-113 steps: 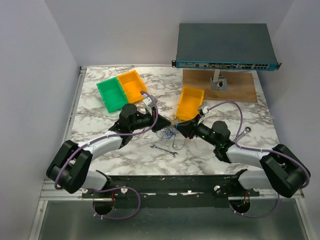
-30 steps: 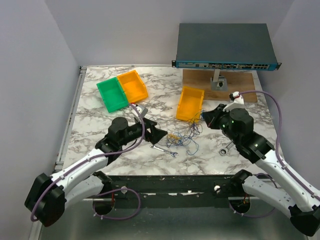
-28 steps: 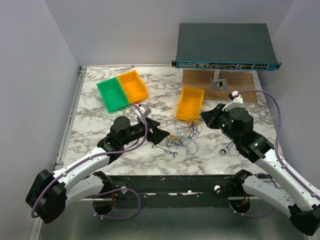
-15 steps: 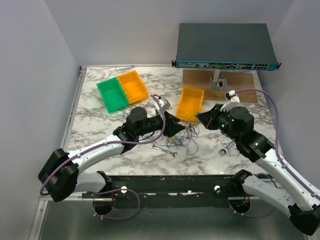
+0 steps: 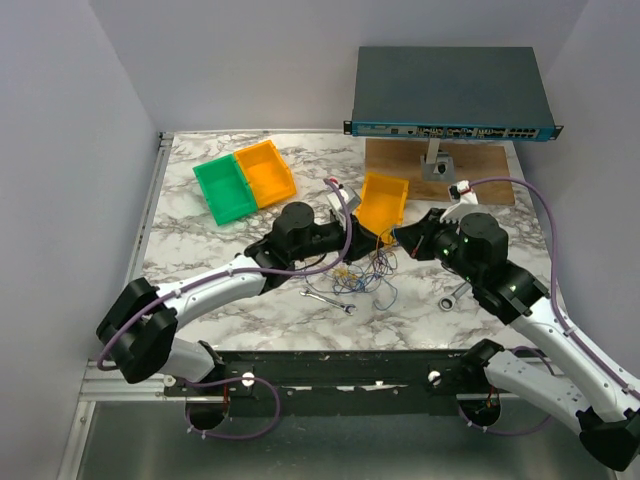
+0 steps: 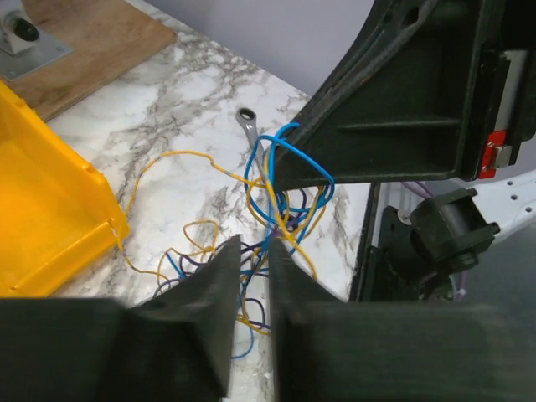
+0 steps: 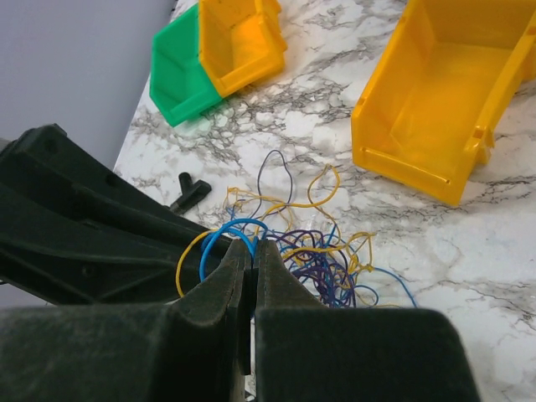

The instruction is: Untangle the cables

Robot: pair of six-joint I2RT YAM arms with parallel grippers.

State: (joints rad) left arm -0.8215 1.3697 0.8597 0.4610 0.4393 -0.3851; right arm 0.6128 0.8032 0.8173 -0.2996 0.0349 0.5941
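The right end effector [image 7: 251,244] is pinching shut on a blue loop and a yellow loop at the edge of the cables [image 7: 322,261], and both loops are arching up out of its tips. The left end effector [image 6: 251,247] is reaching in from the opposite side, its fingers drawn almost together with only a thin slit showing. I cannot tell whether a strand is sitting in that slit. The two are working close together over the tangle.

The step in hand appears to be drawing strands apart. To do it well, the right arm is best serving as the anchor while the left takes one single strand, ideally of a colour other than those already held. It should be drawing that strand away slowly and low along the desk [image 5: 200,275], pausing wherever a loop is tightening rather than sliding. Grabbing several strands at once is likely to cinch the knot.

The cables are lying as a loose heap of hair-thin blue, yellow-orange and purple loops on the marble between the arms, just in front of the yellow bin [image 7: 435,117] and near a small silver wrench [image 5: 328,300]. The middle is looking densest, while the outer loops are straggling free and flat.
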